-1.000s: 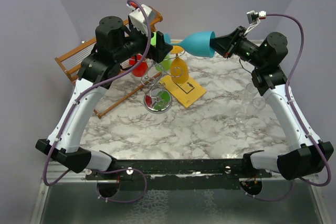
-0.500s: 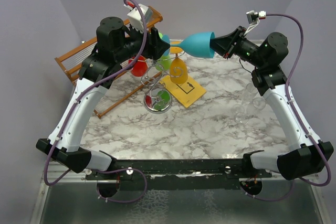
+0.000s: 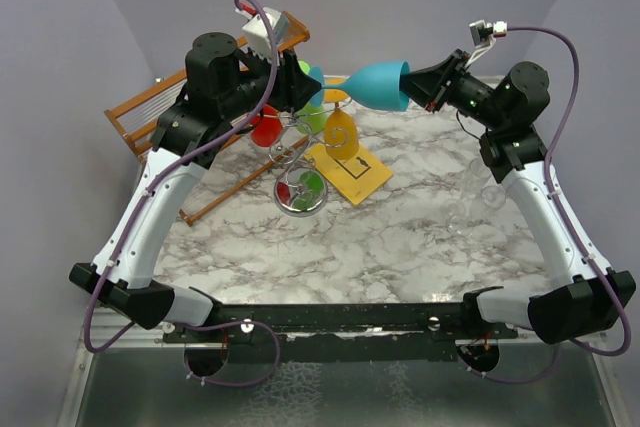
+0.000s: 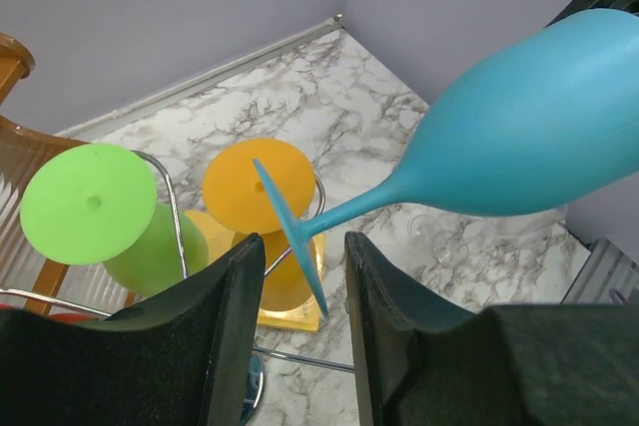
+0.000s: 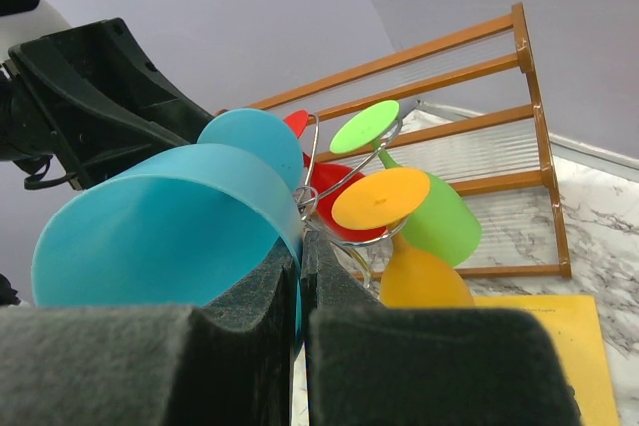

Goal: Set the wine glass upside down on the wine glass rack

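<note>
A blue glass (image 3: 378, 84) hangs on its side in mid-air above the far end of a marble table (image 3: 400, 237), held between two robot arms. The right jaws are pressed together on the rim of its bowl, pinching the wall. Its stem and round foot point toward the left arm. The left jaws stand partly spread, one on either side of the foot. In the left wrist view a gap shows on each side, so they do not appear to be gripping it. Just below stands the rack (image 3: 298, 197), a silver wire tree on a shiny round base. It already carries a green glass (image 4: 95, 202), an orange glass (image 4: 258, 187) and a red glass (image 3: 265, 130), hung bowl-down with their feet on top. The blue glass is lifted and brought over, but it looks to be in the middle of a hand-over. It is not yet turned upside down or slid into a loop. From above, the left arm covers part of the rack, so I cannot tell which loop is free. A wooden rack (image 3: 150, 107) sits behind, partly hidden, and a yellow card (image 3: 350, 172) lies beside the base. Faint clear glasses (image 3: 480, 197) near the right arm are hard to make out.
</note>
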